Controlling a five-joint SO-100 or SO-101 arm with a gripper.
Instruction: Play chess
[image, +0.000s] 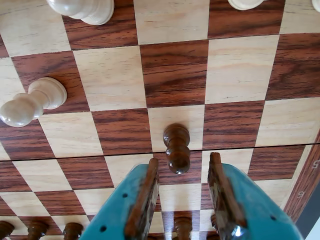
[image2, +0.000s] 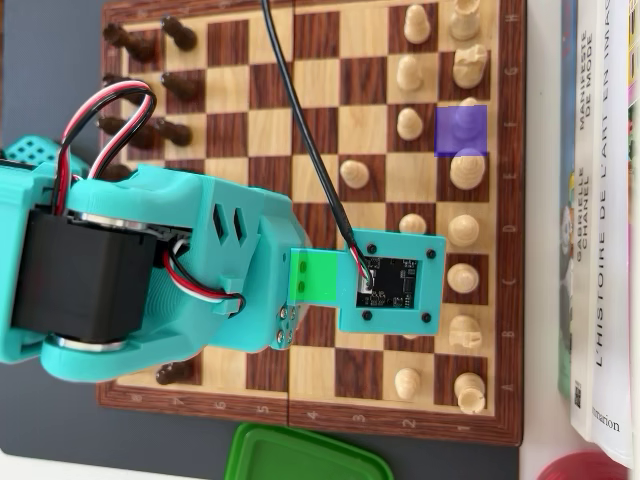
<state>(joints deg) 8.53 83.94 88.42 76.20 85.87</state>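
While arm (image2: 150, 270) hides board centre overhead, pincer (image: 185, 200) gapes empty behind dark pawn (image: 176, 147).

Glossy wooden chessboard (image: 175, 75); teal plastic pincer (image: 182, 200).

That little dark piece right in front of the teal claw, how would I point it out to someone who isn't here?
In the wrist view, start at the wooden chessboard and find the two teal fingers of the gripper rising from the bottom edge. Just beyond their tips, a dark brown pawn stands alone mid-board. The other dark pieces line the bottom edge, and the nearby pieces to the left are cream-white.
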